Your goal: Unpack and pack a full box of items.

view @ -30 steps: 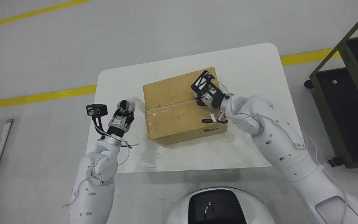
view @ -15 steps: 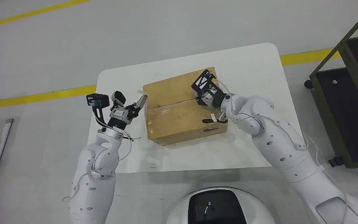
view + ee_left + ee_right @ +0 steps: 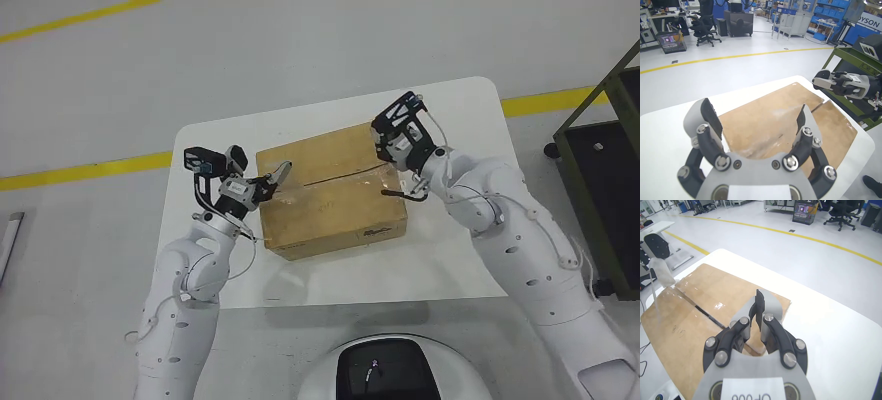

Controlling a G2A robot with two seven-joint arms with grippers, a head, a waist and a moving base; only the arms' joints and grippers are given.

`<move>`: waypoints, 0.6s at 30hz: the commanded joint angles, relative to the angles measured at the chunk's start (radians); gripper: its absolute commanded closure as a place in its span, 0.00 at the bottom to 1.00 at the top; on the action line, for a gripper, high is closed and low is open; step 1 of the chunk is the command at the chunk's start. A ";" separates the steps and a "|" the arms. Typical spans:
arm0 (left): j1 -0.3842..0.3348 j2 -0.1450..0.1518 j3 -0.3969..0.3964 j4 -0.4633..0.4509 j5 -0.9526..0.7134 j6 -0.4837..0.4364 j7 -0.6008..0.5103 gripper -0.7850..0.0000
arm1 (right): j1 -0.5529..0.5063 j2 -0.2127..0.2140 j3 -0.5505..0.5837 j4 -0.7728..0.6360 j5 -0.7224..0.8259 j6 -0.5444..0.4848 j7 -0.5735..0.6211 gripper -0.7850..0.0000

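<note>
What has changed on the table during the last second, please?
The left pincer moved from beside the box to above its left edge, open. The right pincer, shut, drew away from the box's top toward its far right corner. The box stayed in place, closed.

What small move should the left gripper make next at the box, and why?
Probably lower the left gripper a little onto its end of the seam and close on the tape there. It is open, poised over that end of the box, which is closed and glossy with tape. The right gripper is shut and hangs above the opposite end.
</note>
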State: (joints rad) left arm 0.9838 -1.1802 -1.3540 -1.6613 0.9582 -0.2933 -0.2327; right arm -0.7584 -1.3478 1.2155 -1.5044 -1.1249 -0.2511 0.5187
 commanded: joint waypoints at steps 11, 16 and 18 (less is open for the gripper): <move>-0.026 -0.010 0.066 -0.090 0.003 0.012 -0.043 0.00 | -0.034 0.023 0.124 -0.074 0.116 -0.033 0.080 0.44; -0.004 -0.001 0.021 -0.156 0.034 -0.002 -0.069 0.00 | -0.031 0.033 0.143 -0.092 0.200 -0.138 0.145 0.00; 0.013 0.004 -0.004 -0.186 0.058 -0.009 -0.075 0.00 | -0.031 0.036 0.141 -0.098 0.225 -0.177 0.167 0.00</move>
State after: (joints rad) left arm 0.9877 -1.1788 -1.3459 -1.8331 1.0041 -0.2989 -0.3048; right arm -0.7897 -1.3129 1.3572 -1.6008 -0.9116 -0.4114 0.6764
